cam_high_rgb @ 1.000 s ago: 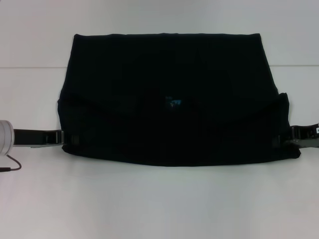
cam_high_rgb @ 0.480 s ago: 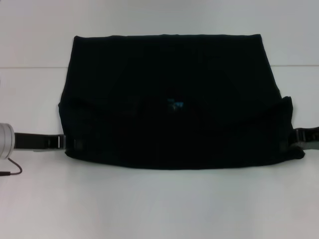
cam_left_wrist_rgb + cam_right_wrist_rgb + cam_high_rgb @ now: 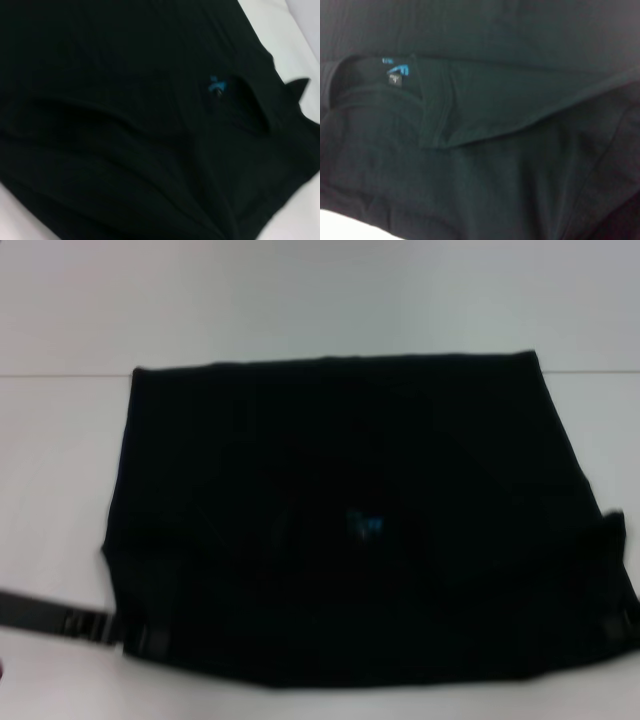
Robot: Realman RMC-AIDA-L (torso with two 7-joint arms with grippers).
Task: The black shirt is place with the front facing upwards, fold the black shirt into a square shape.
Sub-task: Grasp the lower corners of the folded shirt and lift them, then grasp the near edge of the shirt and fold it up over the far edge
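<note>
The black shirt point(image 3: 340, 490) lies folded in a wide rectangle on the white table point(image 3: 300, 300). Its small blue neck label point(image 3: 365, 525) shows near the middle; the cream lettering is hidden. My left gripper point(image 3: 140, 638) grips the shirt's near left corner. My right gripper point(image 3: 625, 625) grips the near right corner at the picture's edge. The left wrist view is filled with the shirt point(image 3: 125, 125) and its label point(image 3: 216, 86). The right wrist view shows the shirt's point(image 3: 495, 150) collar fold and label point(image 3: 397, 70).
The white table runs all round the shirt, with a faint seam line point(image 3: 60, 375) across it at the level of the shirt's far edge. A strip of bare table point(image 3: 60, 690) lies along the near edge.
Both grippers have moved toward me with the shirt's near corners. The whole shirt has slid nearer and now looks larger; its far edge sits lower in the head view.
</note>
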